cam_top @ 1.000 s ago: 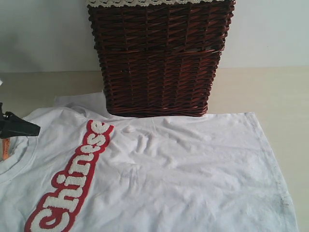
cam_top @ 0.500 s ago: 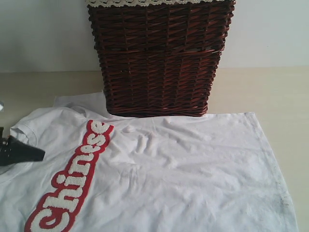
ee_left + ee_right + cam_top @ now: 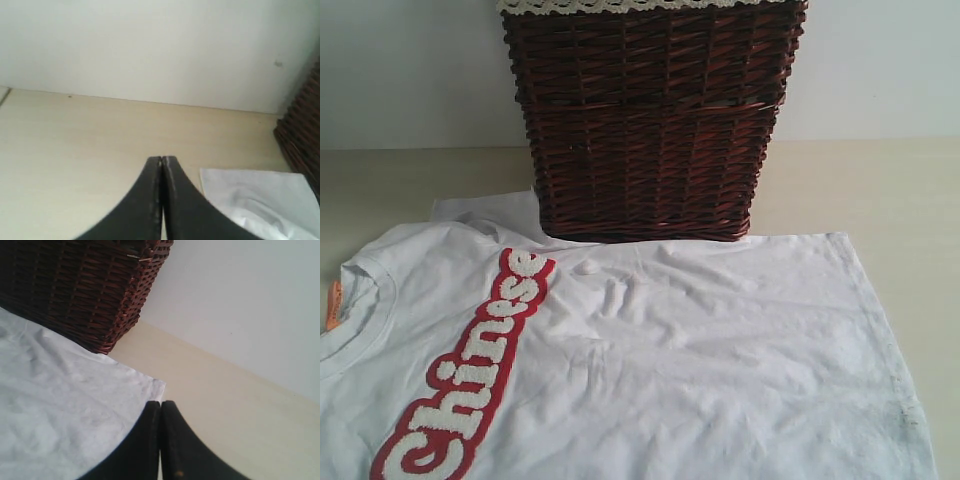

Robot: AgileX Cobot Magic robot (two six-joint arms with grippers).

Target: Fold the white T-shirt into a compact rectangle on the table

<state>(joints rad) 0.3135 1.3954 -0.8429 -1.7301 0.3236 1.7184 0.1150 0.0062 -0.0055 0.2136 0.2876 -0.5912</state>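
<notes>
The left gripper [image 3: 161, 161] and right gripper [image 3: 160, 405] are being held pinched shut, empty; the left is no longer being seen at nine o'clock by the collar [image 3: 382, 318]. The T-shirt [image 3: 650, 360] is being left flat and unfolded on the table [image 3: 880, 190], the basket [image 3: 650, 130] at twelve o'clock.

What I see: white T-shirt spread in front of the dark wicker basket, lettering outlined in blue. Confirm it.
Wrong colour: the exterior view shows the lettering outlined in red, not blue. The white T-shirt does lie spread in front of the dark wicker basket.
</notes>
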